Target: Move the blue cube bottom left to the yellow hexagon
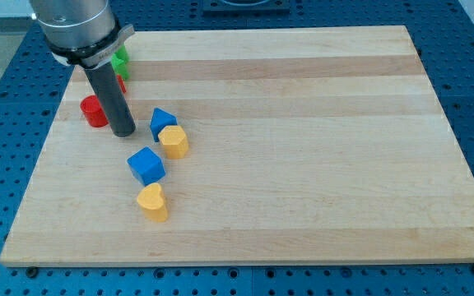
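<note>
The blue cube lies on the wooden board left of centre. The yellow hexagon sits just above and right of it, a small gap between them. A second blue block touches the hexagon's upper left side. My tip rests on the board to the left of that second blue block and above-left of the blue cube, touching neither.
A yellow heart-shaped block lies just below the blue cube. A red block sits left of the rod. A green block and another red piece are partly hidden behind the arm near the board's top left corner.
</note>
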{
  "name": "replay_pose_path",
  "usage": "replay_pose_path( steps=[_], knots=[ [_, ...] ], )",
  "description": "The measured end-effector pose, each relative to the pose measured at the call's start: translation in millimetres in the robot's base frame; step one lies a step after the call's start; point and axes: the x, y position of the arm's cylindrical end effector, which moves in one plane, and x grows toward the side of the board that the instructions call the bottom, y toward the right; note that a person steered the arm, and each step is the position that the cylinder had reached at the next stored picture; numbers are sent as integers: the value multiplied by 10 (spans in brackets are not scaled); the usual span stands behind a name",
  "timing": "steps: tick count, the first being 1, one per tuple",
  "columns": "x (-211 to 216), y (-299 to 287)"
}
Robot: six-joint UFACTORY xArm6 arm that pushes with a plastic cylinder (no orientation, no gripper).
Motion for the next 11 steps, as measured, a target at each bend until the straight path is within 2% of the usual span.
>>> replay_pose_path(
  steps=[2,3,4,5,6,8,9,10,11],
  knots=[
    [-222,397],
    [-179,229],
    [285,-628],
    [820,-722],
    [1016,-539],
    [822,214],
    [850,224],
    [895,-54],
    [651,-207]
  ],
)
